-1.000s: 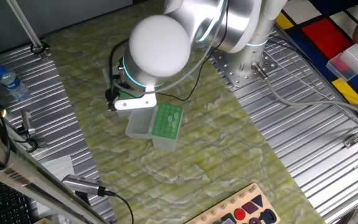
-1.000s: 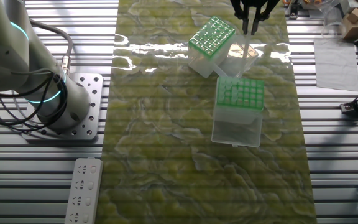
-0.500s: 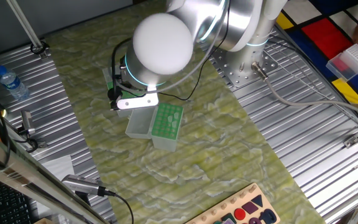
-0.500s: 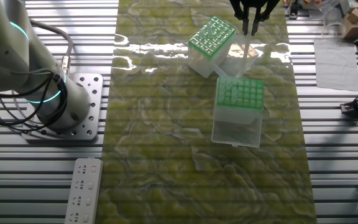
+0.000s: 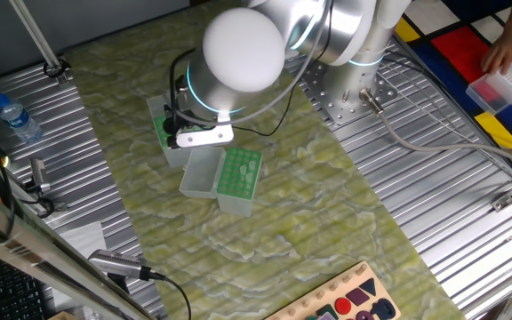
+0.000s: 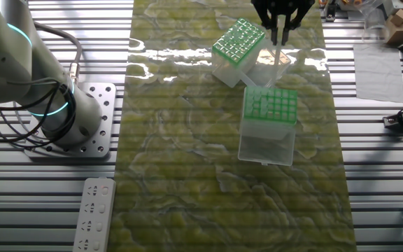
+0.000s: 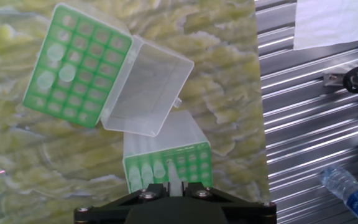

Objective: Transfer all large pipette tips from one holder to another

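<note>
In the hand view, my gripper (image 7: 176, 185) is shut on one pale large pipette tip (image 7: 175, 175) that stands up between the fingers. Just beyond it is a holder with a green rack (image 7: 185, 163); tips fill its left columns (image 7: 146, 171). A second, tilted holder (image 7: 76, 65) lies at the upper left with its clear lid (image 7: 146, 93) open and a few tips (image 7: 56, 55) in it. In the other fixed view the gripper (image 6: 280, 31) hangs above the tilted holder (image 6: 238, 40) and the straight holder (image 6: 270, 105). In one fixed view the arm hides the fingers.
A water bottle (image 7: 353, 193) lies on the metal slats to the right, also seen as the bottle (image 5: 14, 117). White paper (image 7: 328, 22) lies nearby. The robot base (image 6: 82, 129), a power strip (image 6: 93, 213) and a wooden shape board (image 5: 345, 298) surround the mat. A person's hand (image 5: 503, 46) is at the far corner.
The arm and gripper have shifted slightly sideways over the holders, uncovering more of the partly hidden holder in one fixed view. The holders have not moved.
</note>
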{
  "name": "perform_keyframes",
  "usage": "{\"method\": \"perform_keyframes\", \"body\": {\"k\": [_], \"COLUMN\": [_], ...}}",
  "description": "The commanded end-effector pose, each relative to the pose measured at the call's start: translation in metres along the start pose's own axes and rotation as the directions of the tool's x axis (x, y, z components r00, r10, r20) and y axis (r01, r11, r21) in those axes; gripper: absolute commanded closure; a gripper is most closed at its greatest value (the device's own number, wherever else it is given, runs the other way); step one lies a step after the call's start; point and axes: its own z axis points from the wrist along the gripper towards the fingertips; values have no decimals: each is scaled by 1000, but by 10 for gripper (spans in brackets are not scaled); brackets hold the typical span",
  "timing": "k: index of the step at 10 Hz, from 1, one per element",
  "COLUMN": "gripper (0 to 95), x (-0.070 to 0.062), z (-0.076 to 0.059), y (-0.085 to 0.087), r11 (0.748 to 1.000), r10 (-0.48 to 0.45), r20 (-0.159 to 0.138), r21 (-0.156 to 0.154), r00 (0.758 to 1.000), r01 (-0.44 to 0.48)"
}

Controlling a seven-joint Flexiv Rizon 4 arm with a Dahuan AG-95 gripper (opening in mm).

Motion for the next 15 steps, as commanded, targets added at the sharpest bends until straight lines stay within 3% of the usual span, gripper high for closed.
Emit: {"method": "perform_keyframes", "body": {"k": [1, 6, 8, 11, 12, 13, 14, 15], "gripper": [950, 950, 570, 570, 570, 570, 570, 760], "x": [3, 5, 4, 4, 4, 4, 3, 0], "z": [4, 14, 15, 15, 15, 15, 14, 16], "y": [2, 4, 4, 3, 3, 3, 4, 8], "r11": [1000, 997, 996, 995, 999, 999, 983, 905], "r10": [-17, -55, -72, -79, -36, 50, 165, 380], "r20": [12, 35, 40, 64, 77, 104, 124, 137], "r21": [19, 51, 57, 58, 35, -25, -102, -262], "r00": [1000, 998, 997, 995, 996, 993, 978, 915], "r01": [17, 53, 70, 75, 33, -48, -153, -336]}}
